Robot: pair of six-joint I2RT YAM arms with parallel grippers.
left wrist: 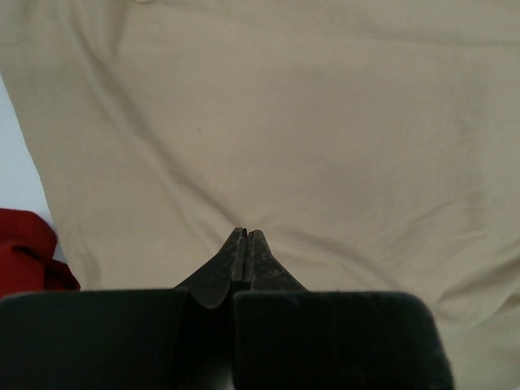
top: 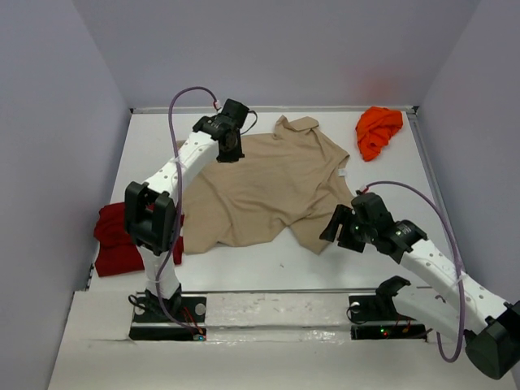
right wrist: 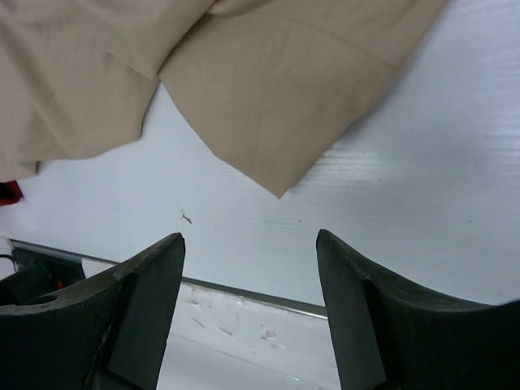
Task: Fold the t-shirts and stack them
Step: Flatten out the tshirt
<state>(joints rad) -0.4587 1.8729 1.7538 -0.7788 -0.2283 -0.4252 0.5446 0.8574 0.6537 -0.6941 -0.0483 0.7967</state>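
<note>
Two arm bases sit bolted at the near edge of the bench (top: 268, 264), left and right, and beyond them I count three shirts, one of each colour, none of them folded or stacked.

One tan shirt (top: 268, 183) lies spread over the middle of the bench, rumpled, its collar (top: 296, 124) toward the right and its lower edge toward the left. One dark red shirt (top: 114, 244) is bunched at the left edge of the bench, partly behind the left arm, just beside the tan shirt's lower left corner. One bright orange shirt (top: 378, 130) lies crumpled in the far right corner, apart from the tan one.

The left end effector (top: 231, 146) is raised over the tan shirt's far left part. Its wrist view shows the fingertips (left wrist: 246, 237) pressed together with no gap, tips well above the cloth, with creases in the fabric running in toward them. Whether a fold is nipped between them I cannot tell.

The right end effector (top: 335, 229) hangs over bare bench by the shirt's near right corner, jaws spread wide and holding nothing. A pointed corner of tan sleeve (right wrist: 276, 89) lies just ahead of its fingers (right wrist: 146, 301).
</note>
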